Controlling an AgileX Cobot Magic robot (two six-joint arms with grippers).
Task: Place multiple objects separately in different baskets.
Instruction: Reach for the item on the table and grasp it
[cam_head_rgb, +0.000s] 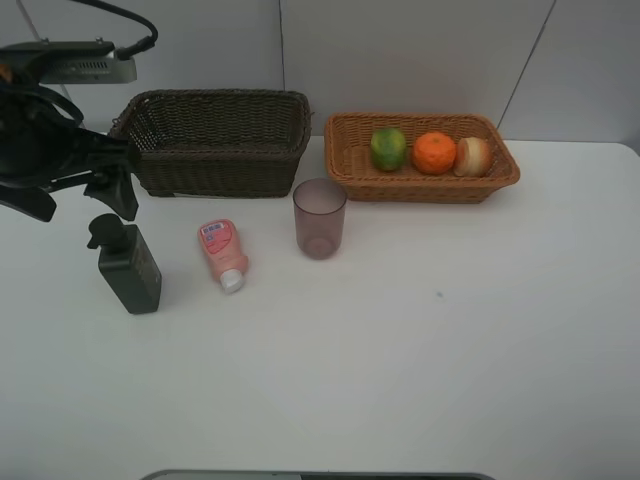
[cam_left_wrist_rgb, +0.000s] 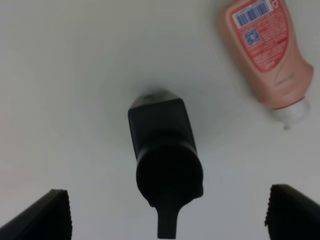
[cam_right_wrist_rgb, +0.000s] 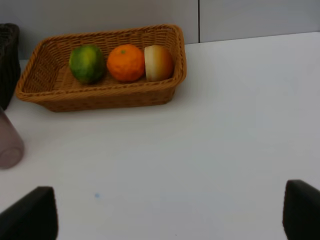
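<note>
The dark green pump bottle (cam_head_rgb: 128, 266) (cam_left_wrist_rgb: 165, 165) stands upright on the white table (cam_head_rgb: 420, 340). My left gripper (cam_head_rgb: 82, 203) (cam_left_wrist_rgb: 167, 216) hovers over it, open, one finger on each side and apart from it. Beside the bottle lies the pink white-capped tube (cam_head_rgb: 222, 253) (cam_left_wrist_rgb: 270, 55), and the mauve cup (cam_head_rgb: 320, 218) (cam_right_wrist_rgb: 9, 142) stands upright. The dark brown basket (cam_head_rgb: 220, 140) holds nothing I can see. The light tan basket (cam_head_rgb: 420, 185) (cam_right_wrist_rgb: 100, 95) holds the green fruit (cam_head_rgb: 388, 148) (cam_right_wrist_rgb: 87, 63), tangerine (cam_head_rgb: 434, 152) (cam_right_wrist_rgb: 126, 62) and peach-like fruit (cam_head_rgb: 472, 156) (cam_right_wrist_rgb: 158, 62). My right gripper (cam_right_wrist_rgb: 165, 215) is open over bare table, outside the high view.
Both baskets stand side by side at the back of the table against a pale wall (cam_head_rgb: 420, 50). The left arm's black body (cam_head_rgb: 40, 150) hangs beside the dark basket's left end. The table's front edge (cam_head_rgb: 320, 474) shows a grey strip.
</note>
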